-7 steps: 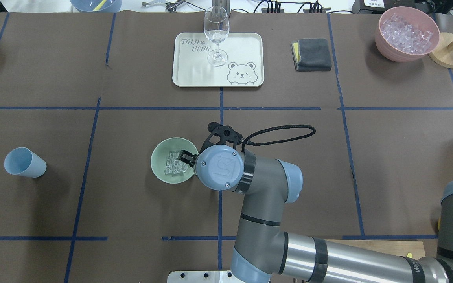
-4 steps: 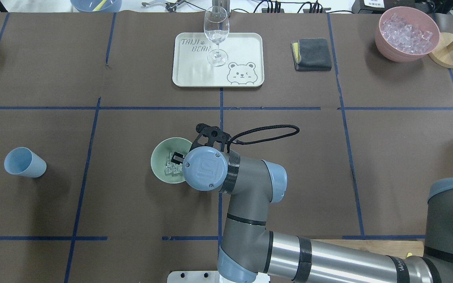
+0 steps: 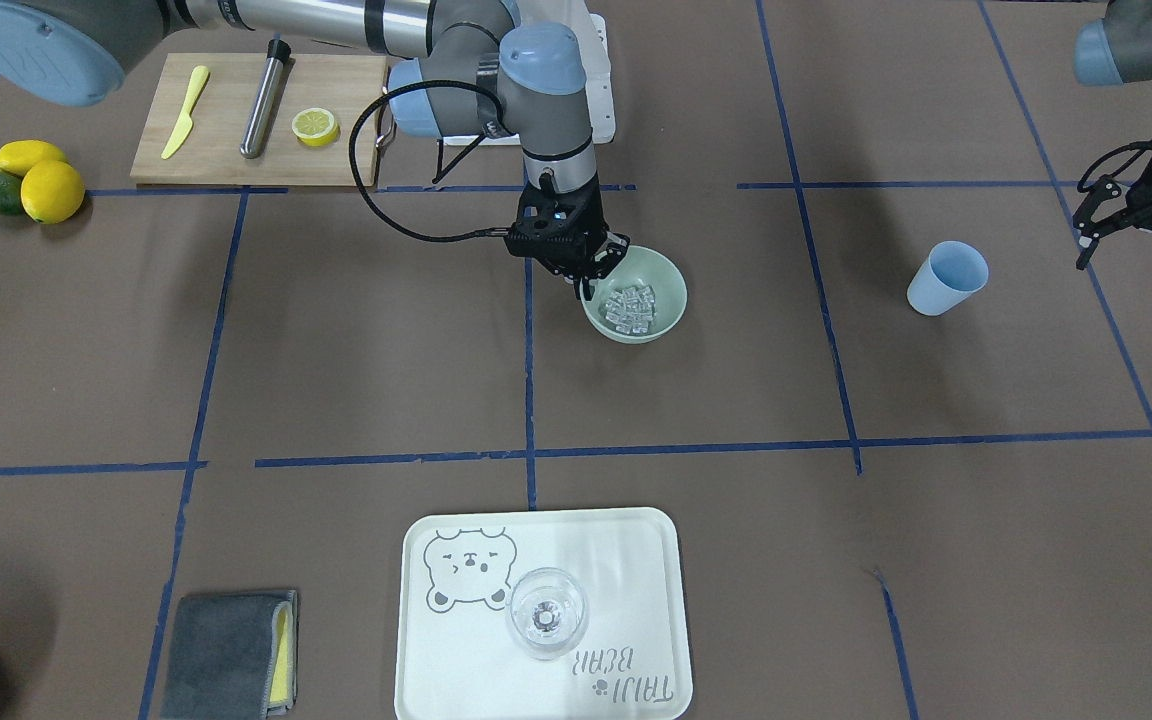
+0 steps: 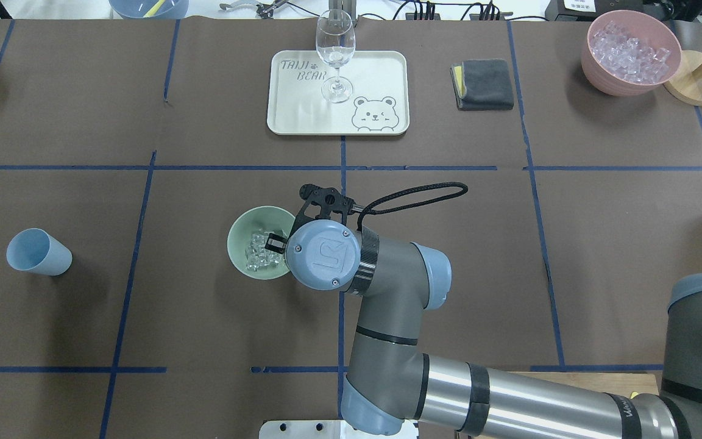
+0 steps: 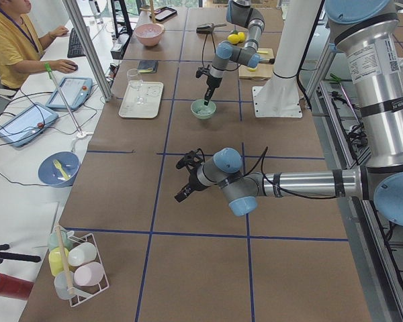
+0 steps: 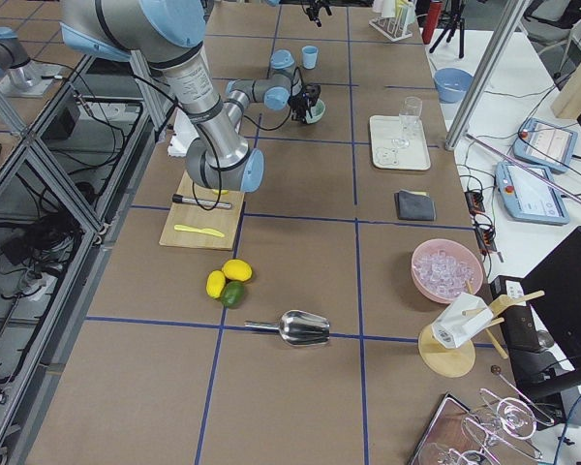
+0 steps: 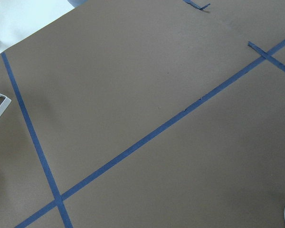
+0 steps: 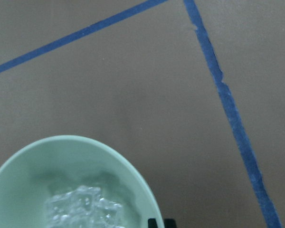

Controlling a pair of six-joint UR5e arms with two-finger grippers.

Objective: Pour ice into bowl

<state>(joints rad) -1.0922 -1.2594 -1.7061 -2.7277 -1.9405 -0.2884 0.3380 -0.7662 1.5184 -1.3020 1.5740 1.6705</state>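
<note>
The sage-green bowl (image 4: 238, 235) sits near the table's middle with the ice (image 4: 259, 251) heaped inside; it also shows in the front view (image 3: 661, 275) and the right wrist view (image 8: 61, 152). My right gripper (image 3: 598, 272) stands upright at the bowl's rim on the robot's right side, jaws closed on the rim, one finger (image 4: 275, 242) inside over the ice (image 3: 630, 303). My left gripper (image 3: 1133, 275) hangs open and empty, apart from the upright blue cup (image 3: 946, 278).
A white tray (image 4: 381, 73) with a wine glass (image 4: 334, 52), a grey cloth (image 4: 484, 84) and a pink bowl of ice (image 4: 628, 55) stand at the far side. A cutting board (image 3: 226, 150) with knife and lemon half lies near the robot.
My right gripper moved left from the bowl's right edge, one finger going in over the ice. The bowl then shifted slightly left and away with it. The cup stayed put.
</note>
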